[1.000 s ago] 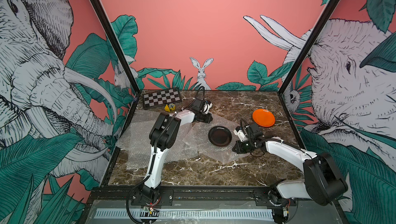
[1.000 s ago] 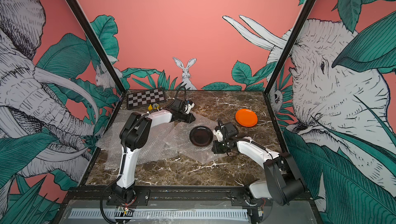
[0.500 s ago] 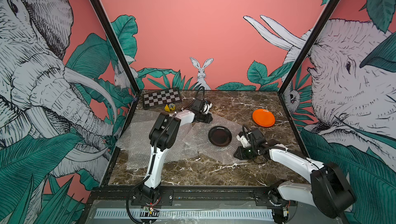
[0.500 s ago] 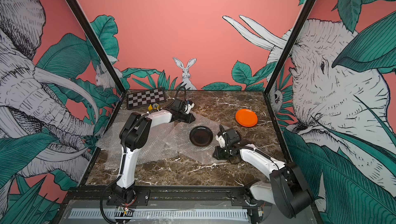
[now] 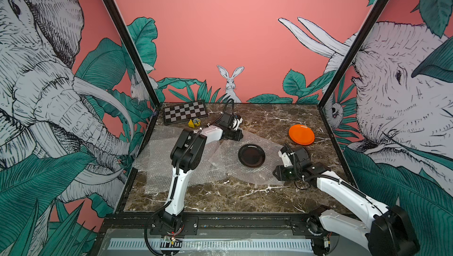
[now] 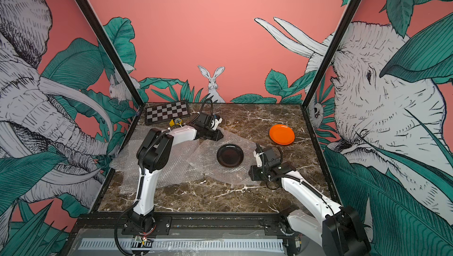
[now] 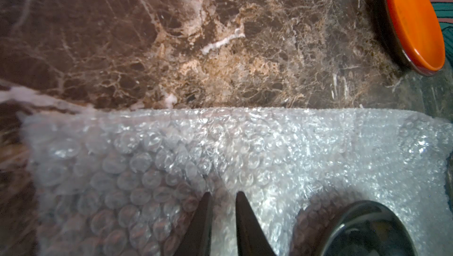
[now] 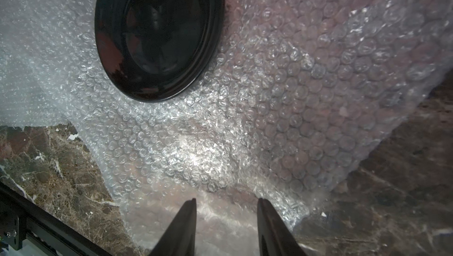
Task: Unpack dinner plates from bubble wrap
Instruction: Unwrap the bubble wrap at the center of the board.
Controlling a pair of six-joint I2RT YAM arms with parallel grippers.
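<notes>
The black plate (image 8: 157, 34) is lying bare on the bubble wrap (image 8: 294, 95), the right end effector (image 8: 226, 203) is hovering half open and empty over its corner, and the left end effector (image 7: 221, 194), nearly closed, is hovering empty over the wrap, short of its far edge.

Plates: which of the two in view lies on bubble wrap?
The black plate, mid-table, lies on the bubble wrap; the orange plate sits on the bare marble tabletop farther back.

top views high, frontal, wrist views close, sharing black plate (image 8: 157, 34)
</notes>
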